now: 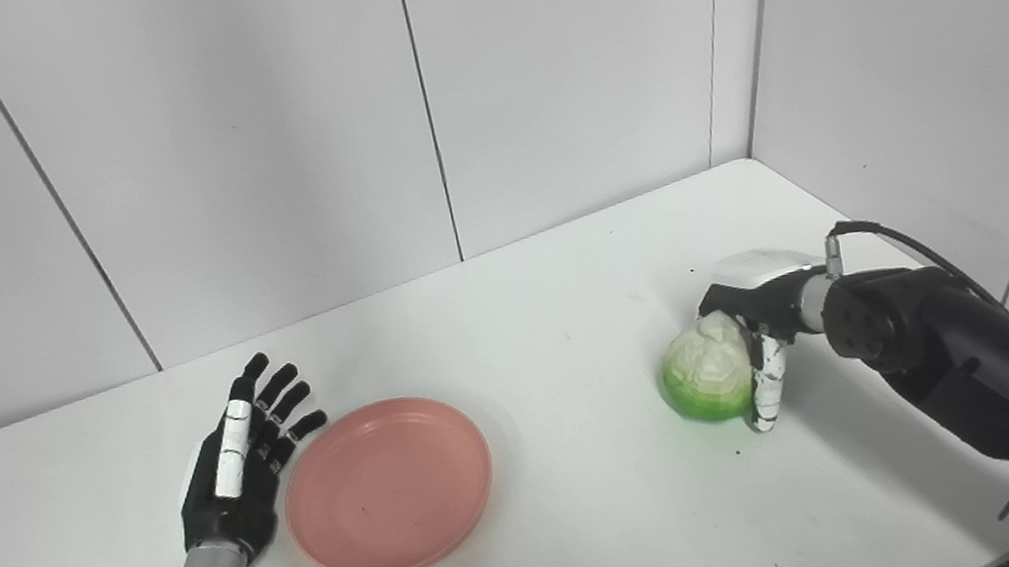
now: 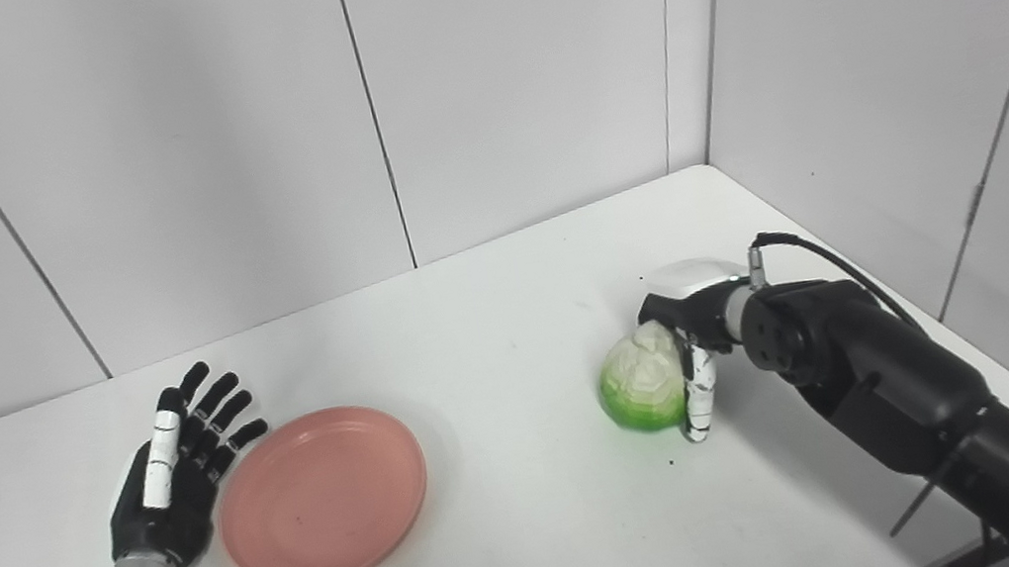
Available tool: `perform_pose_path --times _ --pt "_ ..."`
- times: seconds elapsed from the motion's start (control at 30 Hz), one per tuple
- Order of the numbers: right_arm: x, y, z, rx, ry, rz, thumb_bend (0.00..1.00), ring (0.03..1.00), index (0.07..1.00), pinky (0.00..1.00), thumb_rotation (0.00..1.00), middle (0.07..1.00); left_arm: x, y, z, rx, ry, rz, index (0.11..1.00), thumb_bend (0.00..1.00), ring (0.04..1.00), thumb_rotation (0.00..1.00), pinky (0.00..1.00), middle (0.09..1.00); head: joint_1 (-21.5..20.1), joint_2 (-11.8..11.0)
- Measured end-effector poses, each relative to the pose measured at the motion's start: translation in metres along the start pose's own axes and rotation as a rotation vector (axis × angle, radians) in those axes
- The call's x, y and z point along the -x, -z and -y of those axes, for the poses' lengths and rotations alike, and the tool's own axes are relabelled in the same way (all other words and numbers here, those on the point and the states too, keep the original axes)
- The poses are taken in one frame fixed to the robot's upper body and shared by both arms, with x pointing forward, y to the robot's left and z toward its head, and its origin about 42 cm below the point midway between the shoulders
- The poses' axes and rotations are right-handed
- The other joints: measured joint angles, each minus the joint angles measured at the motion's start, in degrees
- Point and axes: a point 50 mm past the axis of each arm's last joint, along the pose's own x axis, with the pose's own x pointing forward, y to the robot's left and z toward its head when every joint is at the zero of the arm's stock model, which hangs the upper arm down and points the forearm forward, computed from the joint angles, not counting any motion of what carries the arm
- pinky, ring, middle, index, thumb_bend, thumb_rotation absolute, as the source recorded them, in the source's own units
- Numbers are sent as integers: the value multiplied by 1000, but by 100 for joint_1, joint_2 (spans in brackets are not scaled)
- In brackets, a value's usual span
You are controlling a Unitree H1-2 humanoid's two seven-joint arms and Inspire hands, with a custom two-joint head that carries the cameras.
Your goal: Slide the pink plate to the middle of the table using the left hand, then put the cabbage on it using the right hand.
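Observation:
The pink plate (image 1: 388, 486) lies flat on the white table (image 1: 550, 317), left of centre, and holds nothing. My left hand (image 1: 236, 464) lies open beside the plate's left rim, its fingers spread and pointing away from me, fingertips close to the rim. The green and white cabbage (image 1: 707, 378) sits on the table at the right. My right hand (image 1: 763, 305) is closed over the cabbage's top and right side, with the thumb down along its near right side. The fingers behind it are hidden. The same scene shows in the right eye view: plate (image 2: 321, 496), cabbage (image 2: 642, 390).
Grey wall panels stand close behind the table and along its right edge (image 1: 854, 211). The right forearm (image 1: 967, 364) stretches along the table's right side. Bare tabletop lies between the plate and the cabbage.

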Motion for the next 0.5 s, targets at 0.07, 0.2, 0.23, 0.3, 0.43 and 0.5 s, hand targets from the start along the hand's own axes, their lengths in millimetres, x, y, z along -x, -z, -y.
perform_pose_path --times 0.07,0.2,0.23,0.3,0.43,0.5 --pt "2 -4 1 -2 -1 23 510 384 549 311 0 502 -1 0 1 1 -5 0 902 880 860 708 725 857 9 0" --pt "8 -18 13 -10 29 90 510 381 549 296 0 499 -1 0 1 -2 -13 -1 899 887 853 709 723 858 79 9" --pt "10 -22 18 -12 42 111 510 380 549 293 0 500 -1 0 1 -3 -12 -2 900 880 856 712 721 864 132 17" --pt "15 -33 29 -20 68 161 511 384 539 286 0 511 -1 0 1 -5 -13 -2 897 876 856 710 723 865 158 18" --pt "23 -64 54 -23 132 270 511 389 537 295 0 517 -1 0 2 -5 -15 -3 903 866 866 708 708 879 369 53" --pt "27 -77 65 -18 165 311 511 390 537 302 0 517 -2 1 4 -4 -11 -4 904 858 870 725 709 878 526 61"
